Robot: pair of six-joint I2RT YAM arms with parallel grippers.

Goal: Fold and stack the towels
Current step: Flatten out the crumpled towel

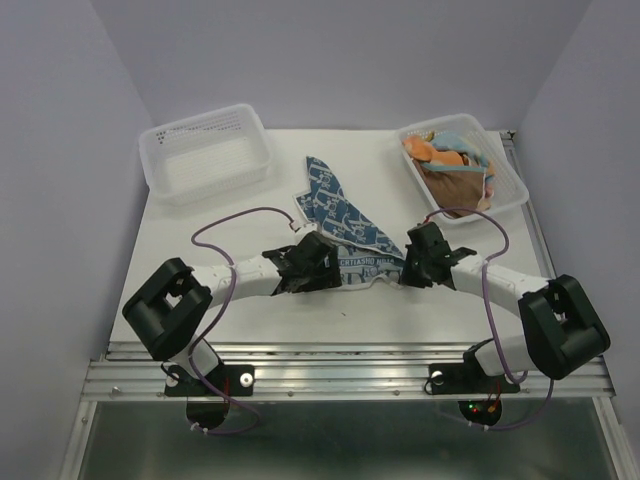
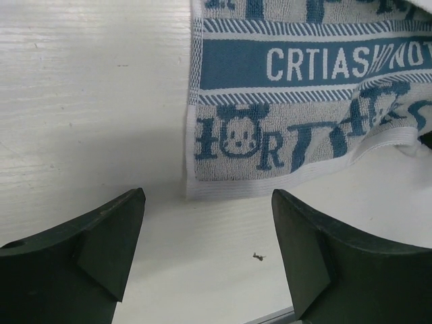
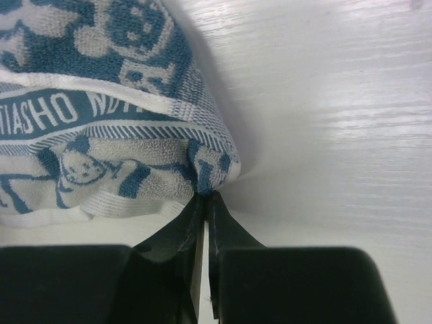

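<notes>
A blue-white patterned towel [image 1: 338, 215] lies crumpled in the middle of the table. Its near edge with printed letters shows in the left wrist view [image 2: 304, 115]. My left gripper [image 1: 322, 262] is open and empty, just short of the towel's near left corner [image 2: 192, 192]. My right gripper [image 1: 412, 262] is shut on the towel's near right corner, which bunches at the fingertips in the right wrist view [image 3: 210, 177]. Several more towels [image 1: 452, 160], orange, brown and light blue, lie piled in the right basket.
An empty white perforated basket [image 1: 207, 153] stands at the back left. The right white basket [image 1: 508, 195] stands at the back right. Purple cables loop over both arms. A small dark speck [image 2: 258, 256] lies on the white table between my left fingers.
</notes>
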